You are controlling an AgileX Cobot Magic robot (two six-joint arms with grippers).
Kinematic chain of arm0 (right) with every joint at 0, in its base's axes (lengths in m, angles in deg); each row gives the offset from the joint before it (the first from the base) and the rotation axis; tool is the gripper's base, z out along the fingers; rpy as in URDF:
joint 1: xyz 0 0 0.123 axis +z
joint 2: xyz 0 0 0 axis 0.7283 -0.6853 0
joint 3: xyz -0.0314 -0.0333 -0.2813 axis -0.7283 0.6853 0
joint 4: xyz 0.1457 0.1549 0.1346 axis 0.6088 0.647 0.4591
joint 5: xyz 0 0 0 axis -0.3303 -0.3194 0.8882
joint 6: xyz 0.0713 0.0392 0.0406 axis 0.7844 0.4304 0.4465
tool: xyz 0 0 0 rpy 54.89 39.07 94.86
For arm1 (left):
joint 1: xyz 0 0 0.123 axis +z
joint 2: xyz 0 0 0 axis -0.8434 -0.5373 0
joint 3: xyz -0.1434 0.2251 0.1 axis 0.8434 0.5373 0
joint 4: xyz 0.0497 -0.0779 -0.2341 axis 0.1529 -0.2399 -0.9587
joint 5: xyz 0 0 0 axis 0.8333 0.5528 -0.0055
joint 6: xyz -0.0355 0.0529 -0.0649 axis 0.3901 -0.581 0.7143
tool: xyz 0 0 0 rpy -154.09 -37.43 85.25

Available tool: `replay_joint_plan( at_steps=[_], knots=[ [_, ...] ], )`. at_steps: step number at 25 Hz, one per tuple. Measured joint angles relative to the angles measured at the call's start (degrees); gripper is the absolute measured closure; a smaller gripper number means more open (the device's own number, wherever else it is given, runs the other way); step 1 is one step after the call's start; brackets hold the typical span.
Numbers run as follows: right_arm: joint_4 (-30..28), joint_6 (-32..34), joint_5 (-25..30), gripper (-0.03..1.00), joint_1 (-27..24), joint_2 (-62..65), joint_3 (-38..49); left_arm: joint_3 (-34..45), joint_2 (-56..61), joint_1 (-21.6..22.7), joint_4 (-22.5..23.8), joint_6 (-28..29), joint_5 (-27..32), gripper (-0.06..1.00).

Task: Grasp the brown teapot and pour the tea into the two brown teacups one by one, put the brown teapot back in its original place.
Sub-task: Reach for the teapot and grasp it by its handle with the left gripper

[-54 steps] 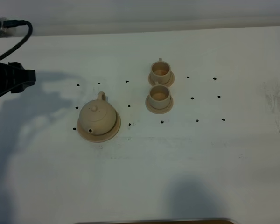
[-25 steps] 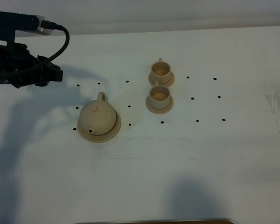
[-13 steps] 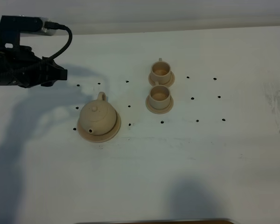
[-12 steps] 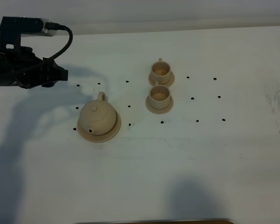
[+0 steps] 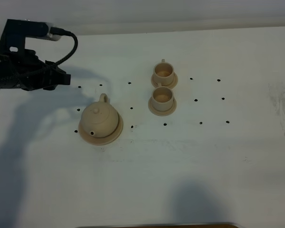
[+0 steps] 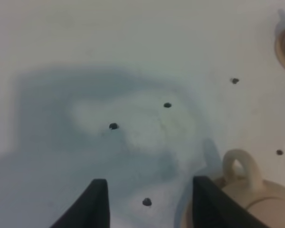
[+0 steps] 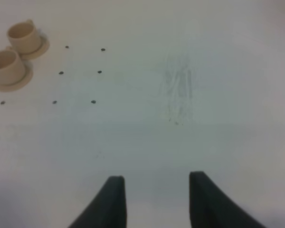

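Note:
The brown teapot (image 5: 100, 118) sits on its wide round saucer (image 5: 106, 141) left of centre, handle toward the back. It also shows in the left wrist view (image 6: 256, 204). The two brown teacups, the far one (image 5: 163, 71) and the near one (image 5: 162, 97), stand on small saucers right of it. Both also show in the right wrist view, the far cup (image 7: 23, 35) and the near cup (image 7: 6, 66). My left gripper (image 5: 61, 78) hovers behind and left of the teapot, open and empty (image 6: 149, 209). My right gripper (image 7: 154, 199) is open and empty over bare table, far from the cups.
The white table (image 5: 218, 152) bears small black dot marks (image 5: 195, 100) around the cups and teapot. A scuffed patch (image 5: 280, 104) lies at the right. A dark edge (image 5: 156, 225) shows along the front. The left arm's cable (image 5: 69, 45) loops above it.
The left arm has come in from the left edge and moved right toward the teapot. The teapot and cups have not moved.

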Motion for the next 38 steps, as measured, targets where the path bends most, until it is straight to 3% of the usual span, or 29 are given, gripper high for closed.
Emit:
replay_joint_plan(
  at_steps=[19,28,38],
  knots=[
    [0.0,0.0,0.0,0.66,0.0,0.0,0.0,-4.9,-3.4,-2.7,2.7,1.0,-2.3,0.53],
    [0.0,0.0,0.0,0.66,0.0,0.0,0.0,-12.4,-10.1,-3.2,16.4,14.6,-0.7,0.53],
    [0.0,0.1,0.0,0.66,0.0,0.0,0.0,-17.6,-14.8,-8.2,17.4,21.3,2.2,0.53]
  ],
)
